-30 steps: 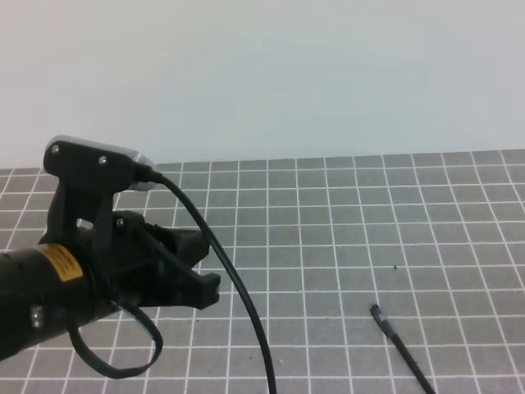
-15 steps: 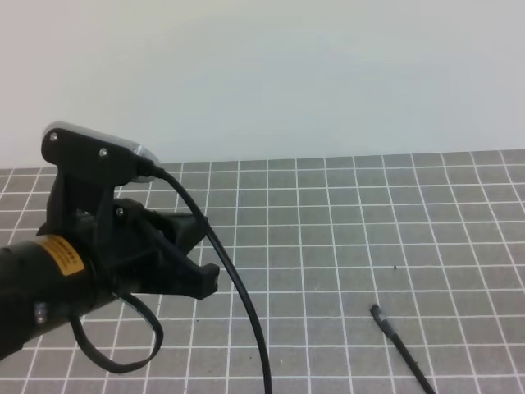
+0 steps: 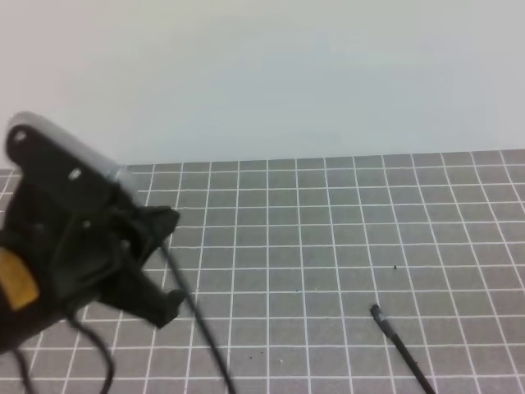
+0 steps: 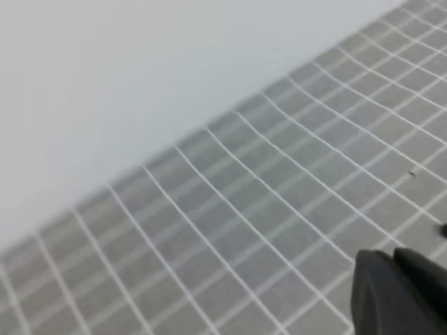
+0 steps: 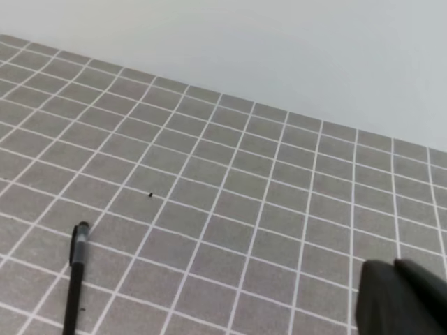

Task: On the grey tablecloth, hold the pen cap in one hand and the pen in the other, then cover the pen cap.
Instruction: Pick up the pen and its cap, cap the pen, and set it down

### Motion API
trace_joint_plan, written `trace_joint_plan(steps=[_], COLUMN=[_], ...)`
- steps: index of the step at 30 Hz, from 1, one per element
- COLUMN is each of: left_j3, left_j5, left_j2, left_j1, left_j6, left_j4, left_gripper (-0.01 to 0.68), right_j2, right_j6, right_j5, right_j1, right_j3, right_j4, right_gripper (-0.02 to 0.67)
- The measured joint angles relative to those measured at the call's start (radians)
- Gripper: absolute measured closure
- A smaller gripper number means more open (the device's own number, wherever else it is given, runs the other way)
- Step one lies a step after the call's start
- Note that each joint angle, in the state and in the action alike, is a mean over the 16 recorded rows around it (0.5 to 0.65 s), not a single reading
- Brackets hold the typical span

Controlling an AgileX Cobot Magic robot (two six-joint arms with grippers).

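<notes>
The pen (image 3: 399, 345) lies on the grey tablecloth (image 3: 328, 230) at the lower right of the high view, slanting toward the bottom edge. It also shows in the right wrist view as the pen (image 5: 74, 279), low on the left, with its lighter end pointing up. The pen cap is on the pen's upper end. My left gripper (image 3: 168, 302) hangs blurred at the left, well away from the pen, and its fingers (image 4: 401, 293) look shut with nothing between them. My right gripper (image 5: 405, 300) is shut at the bottom right corner, above bare cloth, far right of the pen.
The grey tablecloth (image 5: 244, 188) ends at a pale plain surface (image 3: 262, 74) along the back. A black cable (image 3: 201, 336) trails from the left arm down across the cloth. A tiny dark speck (image 3: 395, 267) lies above the pen.
My left arm has swung to the left and nearer the camera, now motion-blurred. The pen has not moved.
</notes>
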Motion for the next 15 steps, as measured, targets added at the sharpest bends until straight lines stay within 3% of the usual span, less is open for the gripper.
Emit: trace_joint_plan(steps=[6,15], left_j3=[0.138,0.418], left_j5=[-0.063,-0.116], left_j2=[-0.176,-0.543], left_j1=[0.096,0.301], left_j6=[-0.011,-0.027], left_j4=[0.004,-0.122], left_gripper=[0.673,0.673], right_j2=[0.0,0.0], right_j6=[0.0,0.0], right_j5=[0.001,0.001], right_j1=[0.0,0.0], right_j3=[0.0,0.0], right_j4=[0.0,0.0], right_gripper=[0.641,0.641])
